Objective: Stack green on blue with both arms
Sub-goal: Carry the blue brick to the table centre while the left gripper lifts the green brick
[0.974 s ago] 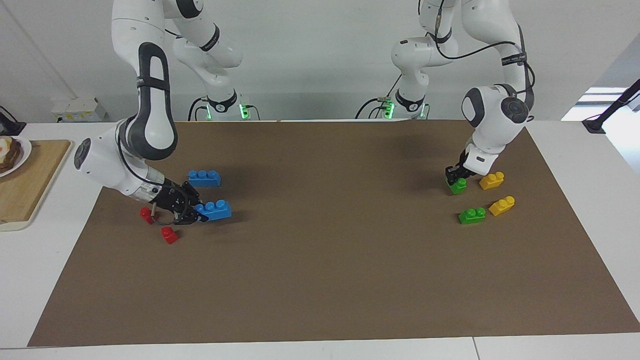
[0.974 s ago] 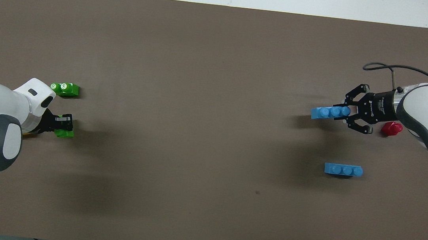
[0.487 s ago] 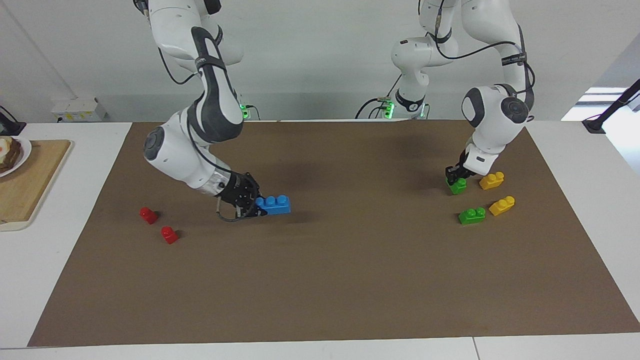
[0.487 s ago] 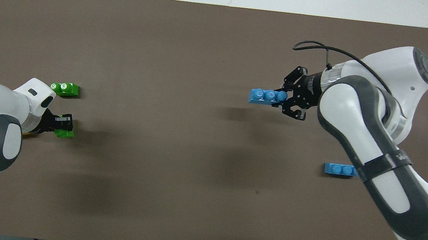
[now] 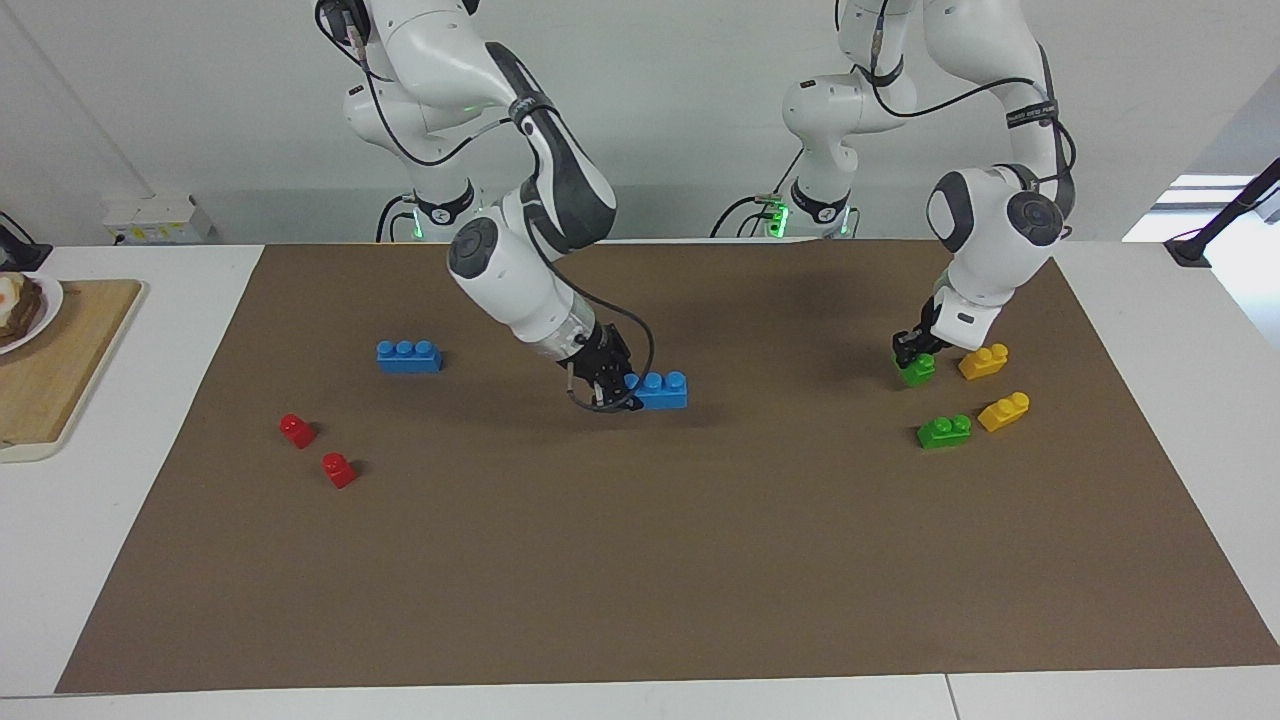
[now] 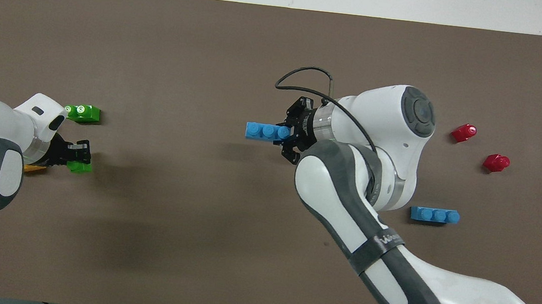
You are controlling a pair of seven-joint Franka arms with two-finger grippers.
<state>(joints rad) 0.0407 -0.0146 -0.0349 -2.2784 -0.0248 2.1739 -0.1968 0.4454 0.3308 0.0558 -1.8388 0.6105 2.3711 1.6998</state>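
Bricks first: we see the right gripper (image 5: 622, 392) clamped on one end of a blue brick (image 5: 660, 389), three round studs in a row, over the mat's (image 5: 640, 560) middle. Left gripper (image 5: 912, 352) is closed on a bright green two-stud brick (image 5: 917, 369), shorter than the blue, at the left arm's end beside a yellow brick (image 5: 984, 361). We also see a second green brick (image 5: 944, 431) and a second blue brick (image 5: 408, 356) lying free on the mat.
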